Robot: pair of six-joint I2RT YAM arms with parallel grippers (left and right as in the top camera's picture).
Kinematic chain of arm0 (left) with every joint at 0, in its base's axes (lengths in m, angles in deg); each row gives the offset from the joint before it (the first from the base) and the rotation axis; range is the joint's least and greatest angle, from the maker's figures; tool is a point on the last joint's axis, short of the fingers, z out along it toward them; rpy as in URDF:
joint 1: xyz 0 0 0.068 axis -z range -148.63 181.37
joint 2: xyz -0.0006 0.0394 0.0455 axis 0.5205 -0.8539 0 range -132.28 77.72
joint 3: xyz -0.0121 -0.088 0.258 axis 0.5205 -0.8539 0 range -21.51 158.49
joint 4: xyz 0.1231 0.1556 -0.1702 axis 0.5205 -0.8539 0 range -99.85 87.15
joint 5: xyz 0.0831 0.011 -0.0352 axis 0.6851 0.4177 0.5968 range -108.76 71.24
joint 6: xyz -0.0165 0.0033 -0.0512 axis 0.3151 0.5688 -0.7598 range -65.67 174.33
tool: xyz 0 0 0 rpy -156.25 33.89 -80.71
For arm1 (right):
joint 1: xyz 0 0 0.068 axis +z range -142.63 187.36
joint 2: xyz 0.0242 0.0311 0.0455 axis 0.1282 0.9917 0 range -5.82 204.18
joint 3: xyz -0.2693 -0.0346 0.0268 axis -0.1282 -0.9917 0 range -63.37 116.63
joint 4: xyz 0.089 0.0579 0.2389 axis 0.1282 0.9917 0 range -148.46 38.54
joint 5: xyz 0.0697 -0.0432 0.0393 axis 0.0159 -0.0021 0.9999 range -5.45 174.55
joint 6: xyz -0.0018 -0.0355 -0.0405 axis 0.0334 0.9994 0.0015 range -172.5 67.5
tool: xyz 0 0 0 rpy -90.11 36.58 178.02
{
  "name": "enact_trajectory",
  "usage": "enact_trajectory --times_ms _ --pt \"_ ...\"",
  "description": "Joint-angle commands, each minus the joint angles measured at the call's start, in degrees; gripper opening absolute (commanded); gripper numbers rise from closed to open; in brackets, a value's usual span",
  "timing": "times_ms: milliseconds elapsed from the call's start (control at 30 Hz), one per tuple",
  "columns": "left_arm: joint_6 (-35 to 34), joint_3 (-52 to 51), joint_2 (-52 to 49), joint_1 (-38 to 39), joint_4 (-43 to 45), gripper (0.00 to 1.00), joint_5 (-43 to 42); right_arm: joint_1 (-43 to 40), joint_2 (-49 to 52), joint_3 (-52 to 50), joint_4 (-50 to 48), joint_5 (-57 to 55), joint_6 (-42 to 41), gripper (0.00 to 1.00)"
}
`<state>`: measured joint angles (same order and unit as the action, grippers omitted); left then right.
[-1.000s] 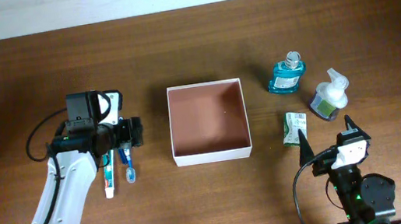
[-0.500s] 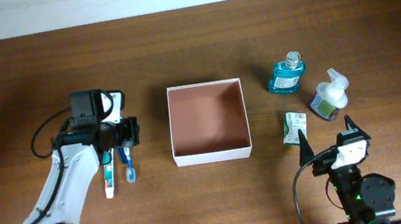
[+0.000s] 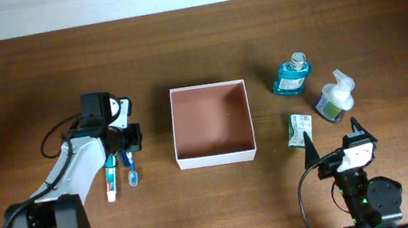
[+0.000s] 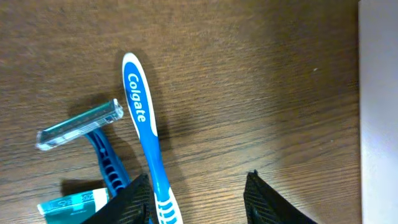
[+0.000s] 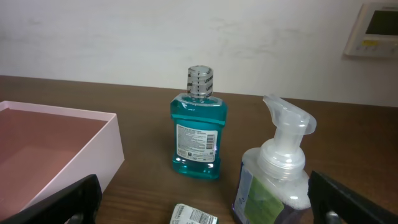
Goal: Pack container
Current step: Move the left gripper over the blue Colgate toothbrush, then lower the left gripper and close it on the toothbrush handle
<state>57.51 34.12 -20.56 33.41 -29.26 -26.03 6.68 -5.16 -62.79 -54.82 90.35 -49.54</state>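
Overhead view: on the table (image 3: pixel 194 43), the container (image 3: pixel 217 158) sits in the middle. Left of it is the left gripper (image 4: pixel 199 179), jaws apart. Near right, the right gripper (image 5: pixel 203 190) gapes wide, holding nothing. Far right stand a pump bottle (image 3: pixel 335 99) and a mouthwash bottle (image 3: pixel 292 76). A blue toothbrush (image 4: pixel 144 124) lies between the left fingers (image 4: pixel 140 196), with a razor (image 4: pixel 81 124) beside it. A small packet (image 3: pixel 299 129) lies by the right gripper.

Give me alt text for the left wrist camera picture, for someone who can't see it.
The left gripper, jaws open, straddles the middle of a blue and white Colgate toothbrush lying on the wooden table. A blue razor and the end of a toothpaste tube lie beside it, and the container shows its white wall at the right edge.
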Motion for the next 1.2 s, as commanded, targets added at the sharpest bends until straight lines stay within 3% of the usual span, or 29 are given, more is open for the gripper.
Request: enact_trajectory --times_ms 0,167,433,1000,1167 --pt "-0.7 0.9 -1.9 -0.3 0.3 0.48 0.3 0.3 -0.5 -0.3 0.3 -0.3 -0.3 0.98" --pt "-5.4 0.9 -2.3 -0.3 0.3 0.49 5.0 0.3 -0.5 -0.3 0.3 -0.3 -0.3 0.99" --pt "-7.6 0.8 -2.5 -0.3 0.3 0.49 4.9 0.3 -0.5 -0.3 0.3 -0.3 -0.3 0.99" --pt "-7.7 0.8 -5.4 -0.3 1.2 0.48 4.0 0.3 -0.5 -0.3 0.3 -0.3 -0.3 0.98" --pt "-7.7 0.8 -5.4 -0.3 1.5 0.44 3.0 0.3 -0.5 -0.3 0.3 -0.3 -0.3 0.99"
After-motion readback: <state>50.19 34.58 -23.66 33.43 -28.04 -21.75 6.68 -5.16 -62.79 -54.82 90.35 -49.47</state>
